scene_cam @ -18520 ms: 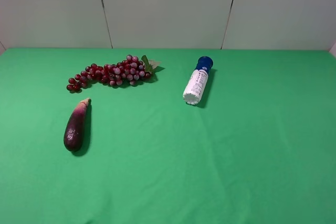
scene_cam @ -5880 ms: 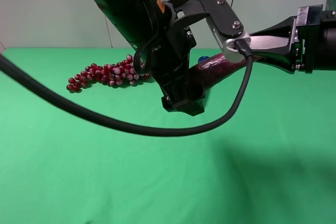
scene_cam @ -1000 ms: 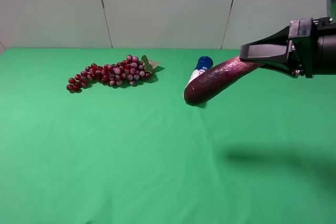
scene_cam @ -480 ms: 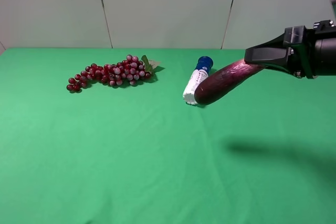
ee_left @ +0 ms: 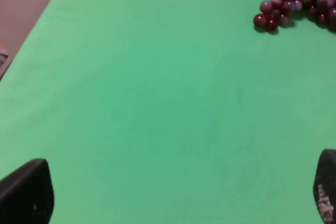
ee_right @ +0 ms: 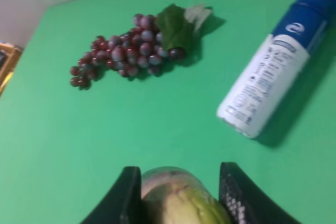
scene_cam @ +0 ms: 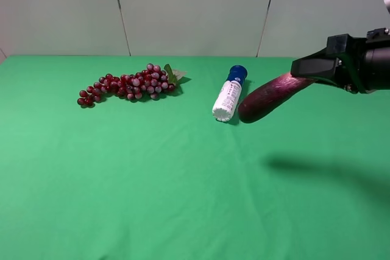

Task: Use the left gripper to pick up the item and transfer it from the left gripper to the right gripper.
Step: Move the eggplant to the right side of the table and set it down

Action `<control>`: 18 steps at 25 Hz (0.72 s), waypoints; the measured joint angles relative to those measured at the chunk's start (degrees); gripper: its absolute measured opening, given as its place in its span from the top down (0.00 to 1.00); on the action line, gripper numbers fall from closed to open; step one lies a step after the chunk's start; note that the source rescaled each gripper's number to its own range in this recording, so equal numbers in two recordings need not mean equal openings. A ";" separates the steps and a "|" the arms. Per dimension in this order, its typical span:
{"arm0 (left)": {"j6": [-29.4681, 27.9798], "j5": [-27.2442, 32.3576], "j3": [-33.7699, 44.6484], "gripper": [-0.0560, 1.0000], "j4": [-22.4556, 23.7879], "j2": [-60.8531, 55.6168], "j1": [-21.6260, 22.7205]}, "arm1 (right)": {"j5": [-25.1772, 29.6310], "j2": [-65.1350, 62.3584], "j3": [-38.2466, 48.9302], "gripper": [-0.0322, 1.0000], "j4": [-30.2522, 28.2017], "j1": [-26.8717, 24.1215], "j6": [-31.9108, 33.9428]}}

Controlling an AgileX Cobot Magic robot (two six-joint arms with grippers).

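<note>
The item, a dark purple eggplant (scene_cam: pixel 268 97), hangs in the air above the green table, just right of the bottle. My right gripper (scene_cam: pixel 306 69) reaches in from the right edge and is shut on its pale stem end. In the right wrist view that stem end (ee_right: pixel 176 200) sits between the two black fingers (ee_right: pixel 128 195). The purple body points down and to the left. The exterior view does not show my left gripper. In the left wrist view my left gripper (ee_left: pixel 176 195) is open, its fingertips (ee_left: pixel 26 192) far apart over bare green cloth with nothing between them.
A red grape bunch (scene_cam: pixel 128 84) with a leaf lies at the back left of the green table (scene_cam: pixel 152 181). A white bottle with a blue cap (scene_cam: pixel 229 93) lies at the back centre. The grapes (ee_left: pixel 296 1) also show in the left wrist view.
My right gripper has carried the eggplant to the right, so its tip no longer covers the bottle. The left arm stays out of the exterior view.
</note>
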 joint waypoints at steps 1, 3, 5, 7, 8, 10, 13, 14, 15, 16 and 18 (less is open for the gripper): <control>0.00 0.00 0.00 0.00 0.00 0.00 0.00 | -0.57 0.00 0.00 0.95 -0.67 0.00 0.86; 0.00 0.00 0.00 0.00 0.00 0.00 0.00 | -1.17 0.00 0.00 0.95 -1.75 0.00 2.64; 0.00 0.00 0.00 0.00 0.00 0.00 0.00 | -1.61 0.00 0.00 0.95 -3.12 0.00 4.44; 0.00 0.00 0.00 0.00 0.00 0.00 0.00 | -1.88 0.00 0.00 0.95 -4.79 0.00 6.46; 0.00 0.00 0.00 0.00 0.00 0.00 0.00 | -1.88 0.00 0.00 0.95 -5.90 0.00 7.63; 0.00 0.00 0.00 0.00 0.00 0.00 0.00 | -1.88 0.00 0.00 0.95 -8.34 0.00 10.07; 0.00 0.00 0.00 0.00 0.00 0.00 0.00 | -1.88 0.00 0.00 0.95 -12.70 0.00 14.28; 0.05 0.00 0.00 0.00 0.00 0.00 0.00 | -1.88 0.00 0.00 0.95 -14.22 0.00 15.64; 0.05 0.00 0.00 0.00 0.00 0.00 0.00 | -1.88 0.00 0.00 0.95 -15.73 0.00 16.99; 0.05 0.00 0.00 0.00 0.00 0.00 0.00 | -1.83 0.00 0.00 0.95 -17.03 0.00 18.08; 0.05 0.00 0.00 0.00 0.00 0.00 0.00 | -1.24 0.00 -0.08 0.95 -19.97 0.00 20.30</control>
